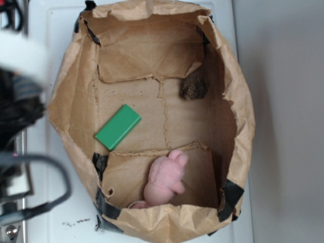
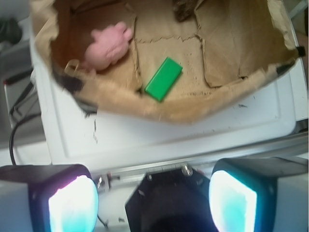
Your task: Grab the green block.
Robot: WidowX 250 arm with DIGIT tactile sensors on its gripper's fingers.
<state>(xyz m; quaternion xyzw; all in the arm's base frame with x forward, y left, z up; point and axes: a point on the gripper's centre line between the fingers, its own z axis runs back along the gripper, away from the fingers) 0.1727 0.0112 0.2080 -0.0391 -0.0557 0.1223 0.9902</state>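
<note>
The claw (image 2: 153, 193) hung with its fingers spread wide outside the paper bag (image 1: 238, 101), while the green block (image 2: 164, 79) lay flat on the bag's floor ahead, its long axis running diagonally.

One green block (image 1: 118, 127), flat and rectangular, on the floor of the bag. One pink plush toy (image 1: 164, 180), near one end of the bag. One dark brown rough lump (image 1: 193, 87), near the other end. Three loose things inside in all. One brown paper bag (image 1: 71, 101), open at the top, with several strips of black tape (image 1: 232, 195) at its corners; exact number of strips unclear. One white counter (image 2: 183, 130) beneath the bag. One hand (image 2: 153, 198), with two fingers (image 2: 72, 203) seen in the wrist view, well apart. One black cable (image 1: 55, 177) at the edge of the exterior view.
</note>
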